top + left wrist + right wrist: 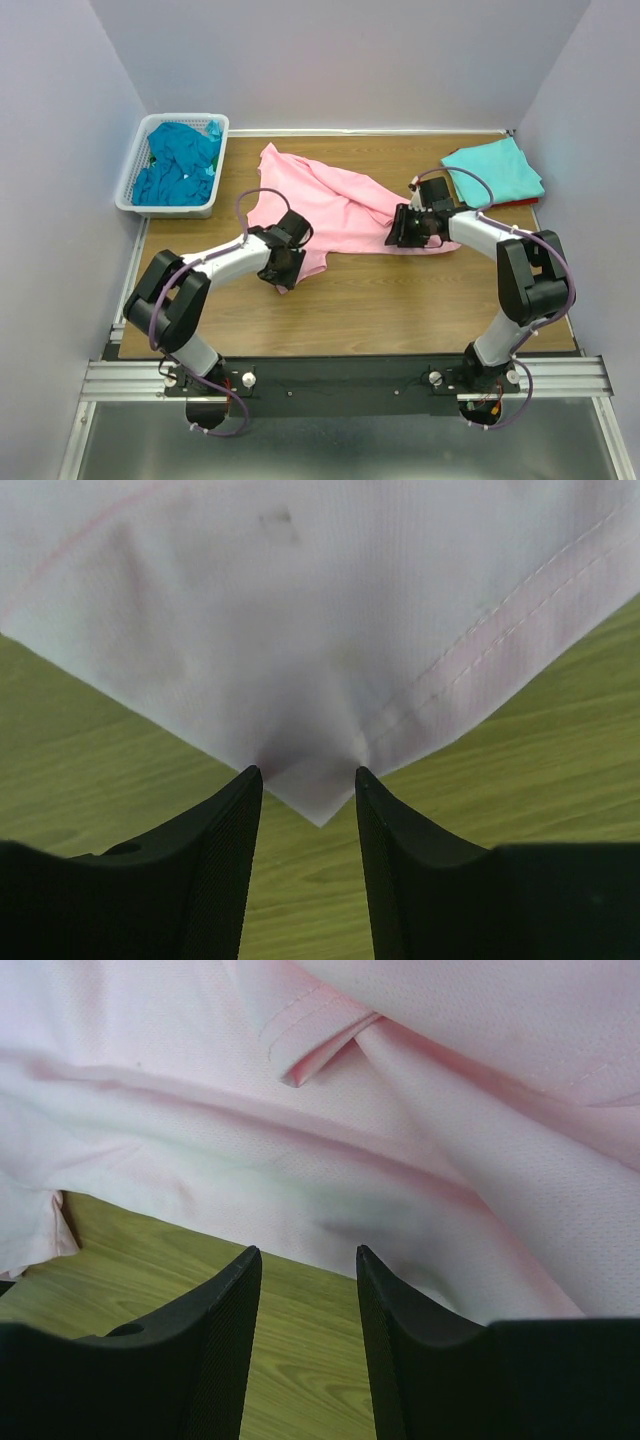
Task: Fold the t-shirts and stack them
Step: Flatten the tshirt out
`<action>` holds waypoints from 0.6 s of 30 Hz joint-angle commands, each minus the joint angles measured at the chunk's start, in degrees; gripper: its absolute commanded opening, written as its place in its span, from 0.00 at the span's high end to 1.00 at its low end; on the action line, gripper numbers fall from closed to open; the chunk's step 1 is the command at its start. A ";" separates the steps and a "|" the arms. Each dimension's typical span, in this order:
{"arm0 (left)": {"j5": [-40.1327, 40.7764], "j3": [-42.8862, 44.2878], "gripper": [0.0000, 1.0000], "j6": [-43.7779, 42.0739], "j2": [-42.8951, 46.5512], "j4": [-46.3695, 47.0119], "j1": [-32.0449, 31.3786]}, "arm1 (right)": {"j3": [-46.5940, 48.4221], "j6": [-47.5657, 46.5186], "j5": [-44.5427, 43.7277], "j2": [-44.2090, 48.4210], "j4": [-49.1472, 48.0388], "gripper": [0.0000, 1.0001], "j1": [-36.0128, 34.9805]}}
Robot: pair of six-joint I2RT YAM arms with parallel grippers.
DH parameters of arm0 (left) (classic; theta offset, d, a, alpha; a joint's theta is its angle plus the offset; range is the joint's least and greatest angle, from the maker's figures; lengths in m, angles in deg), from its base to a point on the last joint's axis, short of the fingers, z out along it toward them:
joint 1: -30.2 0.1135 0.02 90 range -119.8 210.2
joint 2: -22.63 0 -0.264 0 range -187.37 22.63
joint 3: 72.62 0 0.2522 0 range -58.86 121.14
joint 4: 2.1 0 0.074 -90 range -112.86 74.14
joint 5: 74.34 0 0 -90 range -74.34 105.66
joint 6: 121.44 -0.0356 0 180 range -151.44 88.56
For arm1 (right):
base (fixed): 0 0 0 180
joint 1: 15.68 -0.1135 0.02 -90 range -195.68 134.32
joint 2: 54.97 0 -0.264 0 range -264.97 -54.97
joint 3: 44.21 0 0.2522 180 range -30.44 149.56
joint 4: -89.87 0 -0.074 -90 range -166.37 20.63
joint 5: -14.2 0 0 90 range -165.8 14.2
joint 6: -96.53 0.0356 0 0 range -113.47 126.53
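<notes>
The pink t-shirt (pixel 335 200), crumpled mid-frame on the table (pixel 400 300), is being taken up for folding. Its corner lies between the parted fingers of the left hand (pixel 308 772), unpinched. The right hand (pixel 308 1252), equally parted, holds nothing at the hem. Opening the left hand wider is judged the next move.

Counted: one pink, one folded aqua t-shirt (pixel 495 168) over one red t-shirt (pixel 518 203) upper right, and a teal-blue heap (pixel 178 165), number untellable, in one basket (pixel 128 180) upper left.

A white plastic lattice basket (pixel 135 170) stands on the far left corner of the wood-grain worktop (pixel 400 300). A metal rail (pixel 340 378) runs along the worktop's near edge. Pale lavender walls (pixel 340 60) enclose its other three sides.
</notes>
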 commanded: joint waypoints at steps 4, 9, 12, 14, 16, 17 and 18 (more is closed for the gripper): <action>-2.03 -3.96 0.50 2.59 7.32 -3.40 -0.13 | 1.04 -1.17 0.93 -2.08 -1.05 0.50 -1.04; -1.07 -2.13 0.47 3.99 13.98 -2.88 -0.05 | -1.07 -2.40 -0.56 -3.05 -1.05 0.50 -1.12; 2.78 0.41 0.43 5.05 18.20 -2.26 0.66 | -2.74 -3.20 -1.00 -3.32 -0.96 0.50 -1.12; 7.43 2.17 0.38 5.93 20.58 -1.29 1.44 | -4.93 -3.28 -0.30 -2.62 -0.87 0.50 -1.04; 11.31 3.24 0.37 6.98 24.10 -0.15 1.89 | -7.13 -3.11 0.93 -1.04 0.09 0.50 -1.04; 13.33 3.50 0.35 7.33 25.50 0.55 1.98 | -7.66 -3.02 1.28 -0.42 0.79 0.50 -1.21; 16.74 3.76 0.32 7.34 28.22 1.51 2.15 | -8.19 -2.85 1.80 0.45 1.75 0.50 -1.21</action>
